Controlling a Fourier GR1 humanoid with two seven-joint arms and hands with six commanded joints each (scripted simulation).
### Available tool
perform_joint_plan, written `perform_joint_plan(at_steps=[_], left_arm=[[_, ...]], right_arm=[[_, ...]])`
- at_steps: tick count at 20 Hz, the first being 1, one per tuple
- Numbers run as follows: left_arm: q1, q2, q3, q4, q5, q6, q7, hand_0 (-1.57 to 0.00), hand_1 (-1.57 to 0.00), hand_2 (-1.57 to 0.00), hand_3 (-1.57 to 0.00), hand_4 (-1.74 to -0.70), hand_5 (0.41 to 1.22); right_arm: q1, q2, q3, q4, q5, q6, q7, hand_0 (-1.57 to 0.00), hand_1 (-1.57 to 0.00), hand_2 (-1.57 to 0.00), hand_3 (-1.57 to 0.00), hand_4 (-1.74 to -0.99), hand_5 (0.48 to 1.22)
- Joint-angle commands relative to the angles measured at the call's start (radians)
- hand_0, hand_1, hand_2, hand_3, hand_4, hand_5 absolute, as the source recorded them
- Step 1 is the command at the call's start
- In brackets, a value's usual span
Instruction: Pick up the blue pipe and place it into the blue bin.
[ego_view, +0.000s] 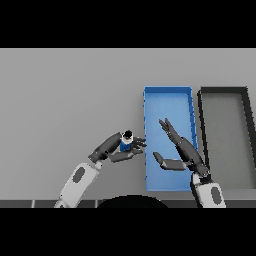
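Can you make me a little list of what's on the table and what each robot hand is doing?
table: grey table
blue pipe: small, with a dark top, held in the left hand
left hand: fingers curled round the blue pipe, just left of the blue bin
right hand: open, fingers straight, over the blue bin, holding nothing
blue bin: long, right of the middle, nothing seen inside it
dark bin: right beside the blue bin
pipe in bin yet: no

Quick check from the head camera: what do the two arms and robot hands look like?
Both forearms are white shells, each with a dark grey oval inset. The left robot hand and right robot hand are dark grey to black, with slender jointed fingers and a thumb. No cables or markings are visible.
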Motion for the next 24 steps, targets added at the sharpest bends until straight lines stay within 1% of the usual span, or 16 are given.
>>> perform_joint_plan(at_steps=[1, 2, 3, 5, 6, 8, 10, 12, 16, 18, 19, 20, 21, 22, 23, 24], left_arm=[[0.005, -0.004, -0.001, 0.004, -0.005, -0.001, -0.007, -1.57, -1.57, -1.57, -1.57, -1.47, 1.221], [0.001, -0.01, 0.002, -0.005, -0.008, 0.001, 0.001, -1.57, -1.57, -1.57, -1.57, -1.47, 1.221], [0.009, -0.002, 0.004, -0.004, -0.017, -0.002, -0.005, -1.57, -1.57, -1.57, -1.57, -1.47, 1.221], [-0.006, -0.015, 0.016, 0.005, -0.017, -0.006, 0.006, -1.57, -1.57, -1.57, -1.57, -1.47, 1.221], [0.003, -0.011, 0.021, 0.012, -0.017, -0.015, -0.012, -1.57, -1.57, -1.57, -1.57, -1.47, 1.221], [-0.004, -0.021, 0.024, 0.023, -0.022, -0.027, -0.031, -1.57, -1.57, -1.57, -1.57, -1.47, 1.221], [0.004, -0.026, 0.031, 0.021, -0.016, -0.041, -0.032, -1.57, -1.57, -1.57, -1.57, -1.46, 1.221], [0.015, -0.031, 0.033, 0.026, -0.007, -0.064, -0.018, -1.57, -1.57, -1.57, -1.57, -1.47, 1.221], [0.002, -0.051, 0.039, 0.017, -0.036, -0.063, 0.019, -1.57, -1.57, -1.57, -1.57, -1.47, 1.221], [0.009, -0.046, 0.05, 0.017, -0.045, -0.068, 0.003, -1.57, -1.57, -1.57, -1.57, -1.47, 1.221], [0.015, -0.05, 0.05, 0.02, -0.053, -0.071, 0.02, -1.57, -1.57, -1.57, -1.57, -1.47, 1.221], [0.019, -0.048, 0.055, 0.019, -0.056, -0.075, 0.02, -1.57, -1.57, -1.57, -1.57, -1.46, 1.221], [0.024, -0.048, 0.061, 0.018, -0.051, -0.083, 0.0, -1.57, -1.57, -1.57, -1.57, -1.52, 1.221], [0.013, -0.059, 0.063, 0.011, -0.049, -0.079, 0.056, -1.57, -1.57, -1.57, -1.57, -1.56, 1.221], [0.019, -0.053, 0.057, 0.007, -0.062, -0.084, 0.066, -1.57, -1.57, -1.57, -1.57, -1.59, 1.221], [0.022, -0.053, 0.059, 0.004, -0.075, -0.077, 0.069, -1.57, -1.57, -1.57, -1.57, -1.62, 1.221]], right_arm=[[-0.031, -0.007, 0.021, -0.008, 0.004, 0.011, 0.019, 0.0, 0.0, -0.08, 0.0, -1.281, 0.558], [-0.085, -0.015, 0.03, -0.007, -0.007, 0.02, 0.045, 0.0, 0.0, -0.07, 0.0, -1.291, 0.558], [-0.122, -0.012, 0.051, -0.004, 0.0, 0.024, 0.058, 0.0, 0.0, -0.05, 0.0, -1.296, 0.556], [-0.196, 0.0, 0.089, 0.001, -0.009, 0.033, 0.097, 0.0, 0.0, -0.04, 0.0, -1.302, 0.559], [-0.221, -0.002, 0.095, 0.002, -0.02, 0.043, 0.114, 0.0, 0.0, -0.04, 0.0, -1.3, 0.56], [-0.277, 0.015, 0.121, 0.01, -0.039, 0.054, 0.147, 0.0, 0.0, -0.04, 0.0, -1.282, 0.555], [-0.346, 0.02, 0.137, 0.017, -0.045, 0.067, 0.148, 0.0, 0.0, -0.05, 0.0, -1.253, 0.554], [-0.395, 0.019, 0.145, 0.028, -0.047, 0.072, 0.19, 0.0, -0.01, -0.06, 0.0, -1.232, 0.545], [-0.502, 0.053, 0.165, 0.108, -0.042, 0.086, 0.249, -0.02, -0.03, -0.08, 0.0, -1.186, 0.521], [-0.535, 0.056, 0.153, 0.149, -0.056, 0.103, 0.258, -0.03, -0.06, -0.11, -0.01, -1.192, 0.507], [-0.556, 0.064, 0.162, 0.167, -0.053, 0.113, 0.263, -0.07, -0.11, -0.17, -0.04, -1.204, 0.497], [-0.557, 0.073, 0.177, 0.174, -0.045, 0.119, 0.255, -0.17, -0.22, -0.26, -0.13, -1.233, 0.487], [-0.588, 0.08, 0.172, 0.185, -0.05, 0.117, 0.263, -0.32, -0.36, -0.38, -0.24, -1.278, 0.485], [-0.596, 0.077, 0.165, 0.196, -0.057, 0.127, 0.256, -0.51, -0.53, -0.54, -0.4, -1.331, 0.489], [-0.604, 0.085, 0.165, 0.212, -0.059, 0.132, 0.248, -0.7, -0.7, -0.74, -0.6, -1.406, 0.5], [-0.606, 0.1, 0.175, 0.225, -0.046, 0.126, 0.243, -0.88, -0.88, -0.91, -0.76, -1.467, 0.518]])
